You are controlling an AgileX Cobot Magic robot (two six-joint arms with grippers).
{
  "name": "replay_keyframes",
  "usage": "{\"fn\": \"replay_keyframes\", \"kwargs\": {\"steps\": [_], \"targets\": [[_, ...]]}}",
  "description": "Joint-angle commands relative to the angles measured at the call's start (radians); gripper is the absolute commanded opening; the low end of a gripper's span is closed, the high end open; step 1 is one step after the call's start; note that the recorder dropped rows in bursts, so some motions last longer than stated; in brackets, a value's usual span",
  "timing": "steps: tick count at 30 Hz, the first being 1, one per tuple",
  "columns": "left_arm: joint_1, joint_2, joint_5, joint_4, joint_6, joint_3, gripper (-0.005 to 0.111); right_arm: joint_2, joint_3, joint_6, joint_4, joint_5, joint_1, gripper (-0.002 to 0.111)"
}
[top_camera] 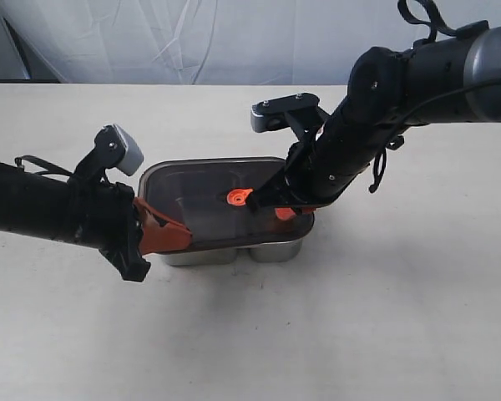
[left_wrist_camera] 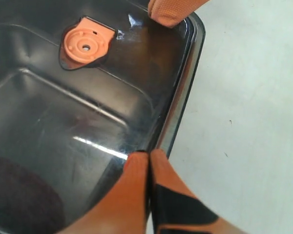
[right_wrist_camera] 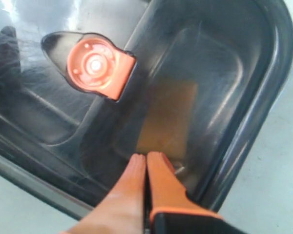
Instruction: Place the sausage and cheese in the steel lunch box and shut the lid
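Tabletop (top_camera: 401, 317) looks smooth, so left gripper (left_wrist_camera: 149, 157) and right gripper (right_wrist_camera: 145, 158), both pressed together on the lid (top_camera: 192, 192), could skid the lunch box (top_camera: 271, 251).

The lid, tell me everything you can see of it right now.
The lid is dark, smoky, translucent plastic by its look, a rounded rectangle with an orange tab at its centre. It lies flat on the steel lunch box, covering it. The shut left gripper and right gripper seem to press near its opposite ends.

Glossy plastic lid (top_camera: 202, 199), shiny steel box (top_camera: 272, 251)
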Motion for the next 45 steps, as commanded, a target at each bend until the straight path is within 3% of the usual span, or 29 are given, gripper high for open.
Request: {"fn": "replay_keyframes", "kwargs": {"steps": [1,15,25,42,45], "targets": [[-0.001,0.018,-0.16,0.031,-0.001,0.005,0.0,0.06,0.027,-0.008,-0.006,0.01,0.003,-0.001],[-0.001,0.018,-0.154,-0.001,0.002,-0.015,0.0,-0.061,0.027,-0.008,-0.01,0.028,0.003,-0.001],[-0.001,0.014,-0.016,-0.019,0.002,-0.055,0.0,-0.107,0.027,-0.006,-0.014,0.011,0.003,-0.001],[-0.001,-0.071,-0.022,-0.076,0.031,-0.095,0.0,-0.171,0.027,0.02,-0.036,-0.113,0.003,-0.001],[-0.001,-0.075,-0.103,-0.076,0.031,-0.112,0.0,-0.171,0.027,0.02,-0.049,-0.108,0.003,-0.001]]}}
